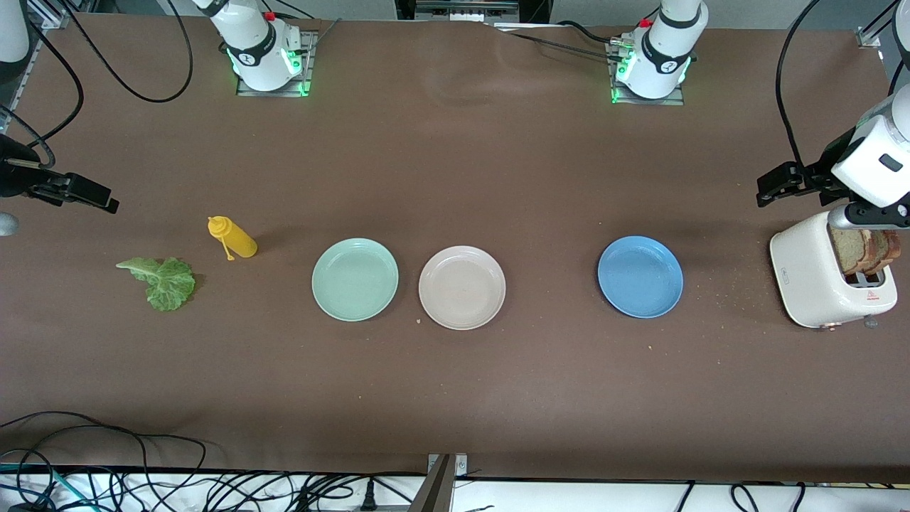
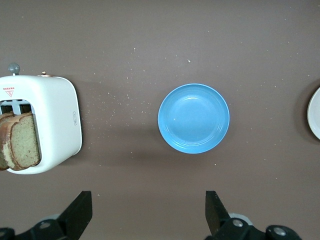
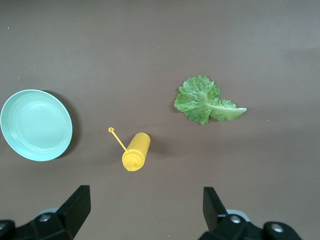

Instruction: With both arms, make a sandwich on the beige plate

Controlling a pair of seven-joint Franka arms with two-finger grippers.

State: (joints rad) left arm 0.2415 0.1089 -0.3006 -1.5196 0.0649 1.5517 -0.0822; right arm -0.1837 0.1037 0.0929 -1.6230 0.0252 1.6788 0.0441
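Note:
The beige plate [image 1: 462, 287] lies bare mid-table between a mint-green plate [image 1: 355, 279] and a blue plate [image 1: 640, 276]; its rim [image 2: 316, 114] just shows in the left wrist view. Two brown bread slices [image 1: 864, 250] [image 2: 22, 142] stand in a white toaster [image 1: 810, 277] [image 2: 55, 120] at the left arm's end. A green lettuce leaf [image 1: 162, 279] [image 3: 205, 100] lies flat toward the right arm's end. My left gripper [image 1: 776, 183] [image 2: 148, 212] hangs open and empty over bare table beside the toaster. My right gripper [image 1: 89, 193] [image 3: 146, 210] hangs open and empty over bare table by the lettuce.
A yellow squeeze bottle [image 1: 233, 237] [image 3: 136, 151] stands upright between the lettuce and the mint-green plate [image 3: 36, 125]. The blue plate [image 2: 193, 118] holds nothing. Crumbs dot the brown tabletop around the toaster. Cables run along the table edge nearest the front camera.

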